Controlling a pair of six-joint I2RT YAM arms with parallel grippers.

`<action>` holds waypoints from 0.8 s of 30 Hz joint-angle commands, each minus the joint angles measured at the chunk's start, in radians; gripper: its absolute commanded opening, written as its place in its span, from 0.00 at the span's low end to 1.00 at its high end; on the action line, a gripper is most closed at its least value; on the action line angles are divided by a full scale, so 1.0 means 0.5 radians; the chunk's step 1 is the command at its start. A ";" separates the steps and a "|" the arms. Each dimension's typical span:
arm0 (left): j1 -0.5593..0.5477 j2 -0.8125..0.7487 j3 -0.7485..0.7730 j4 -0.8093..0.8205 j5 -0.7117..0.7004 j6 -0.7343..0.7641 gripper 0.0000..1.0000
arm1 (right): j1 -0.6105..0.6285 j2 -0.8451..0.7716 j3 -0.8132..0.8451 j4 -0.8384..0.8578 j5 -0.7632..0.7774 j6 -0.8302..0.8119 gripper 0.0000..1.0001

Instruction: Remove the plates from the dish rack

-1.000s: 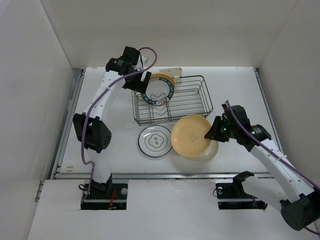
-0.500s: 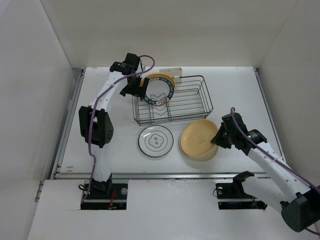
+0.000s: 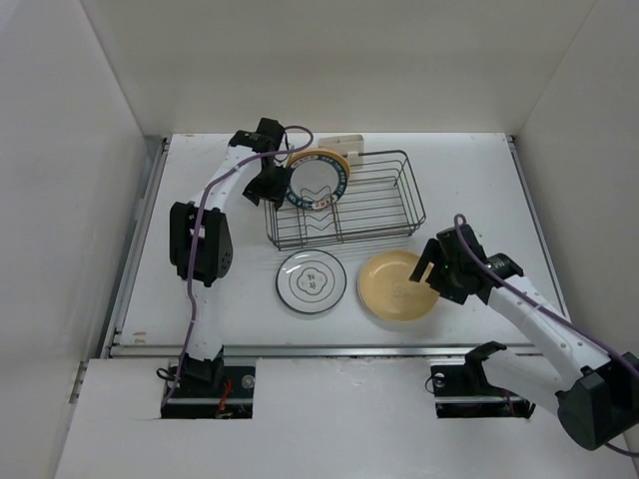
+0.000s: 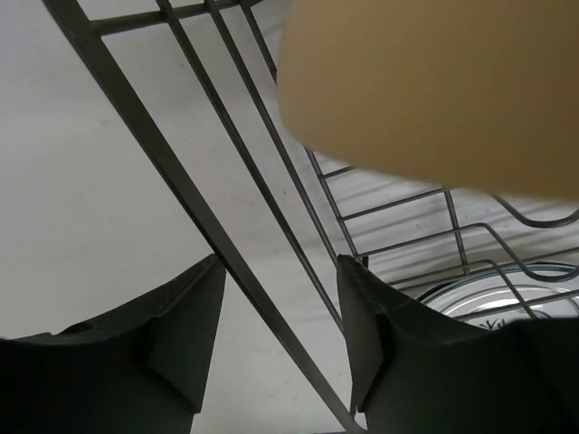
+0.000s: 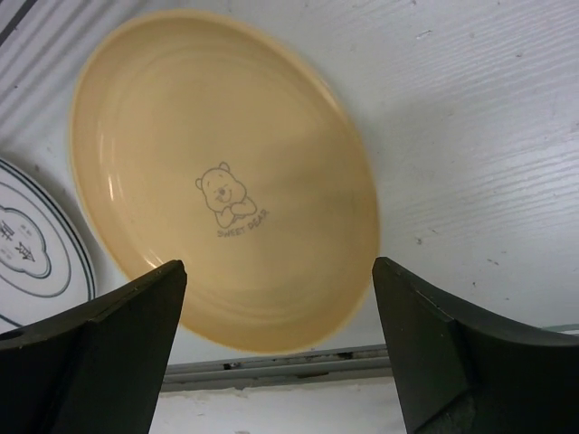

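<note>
My dark metal wire dish rack (image 3: 374, 205) sits at the middle of the white table (image 3: 469, 170), toward its far side. Its left end holds a round white plate with a dark teal patterned rim (image 3: 318, 185), standing on edge. A yellow-orange plate (image 3: 327, 156) stands just behind it, mostly hidden. The right half of the rack shows only bare wires.

A single plate and a stack of two lie flat on the table in front of the rack, side by side and just apart. The single one is a white plate with thin black rings and a centre doodle (image 3: 312, 280). On top of the stack is a yellow-orange plate with a small bear drawing in its middle (image 5: 226, 172).

My right gripper (image 5: 276, 348) hangs over the near right rim of the bear plate. Its fingers are spread wide and hold nothing.

My left gripper (image 4: 280, 339) is at the rack's left end, beside the teal-rimmed plate. Its fingers are parted and straddle the rack's slanting wires, not clamped on them. A tan, blurred plate underside (image 4: 434, 90) fills the top of my left wrist view. The wires stand between my fingers and the plates.
</note>
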 commanded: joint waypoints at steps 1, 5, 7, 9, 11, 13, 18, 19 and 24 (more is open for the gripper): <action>-0.005 0.029 0.015 -0.032 -0.030 0.075 0.48 | -0.017 0.028 0.099 0.024 0.085 0.008 0.90; -0.005 0.115 0.186 -0.054 -0.091 0.100 0.26 | -0.017 0.096 0.141 0.005 0.121 0.008 0.90; -0.005 0.164 0.263 -0.054 -0.118 0.125 0.20 | -0.017 0.120 0.166 0.005 0.143 0.008 0.90; -0.005 0.234 0.398 -0.054 -0.177 0.143 0.15 | -0.017 0.139 0.184 0.005 0.143 -0.038 0.90; -0.005 0.277 0.517 -0.054 -0.235 0.171 0.15 | -0.017 0.139 0.224 0.005 0.143 -0.099 0.90; -0.005 0.305 0.570 -0.054 -0.260 0.195 0.15 | -0.017 0.139 0.294 0.023 0.143 -0.145 0.90; -0.005 0.305 0.607 -0.008 -0.281 0.232 0.20 | 0.054 0.099 0.488 0.216 0.008 -0.497 0.87; -0.005 0.305 0.607 0.011 -0.281 0.232 0.22 | 0.054 0.117 0.525 0.259 -0.010 -0.553 0.87; -0.005 0.268 0.607 -0.008 -0.211 0.232 0.35 | 0.078 0.542 0.944 0.484 -0.145 -0.946 0.84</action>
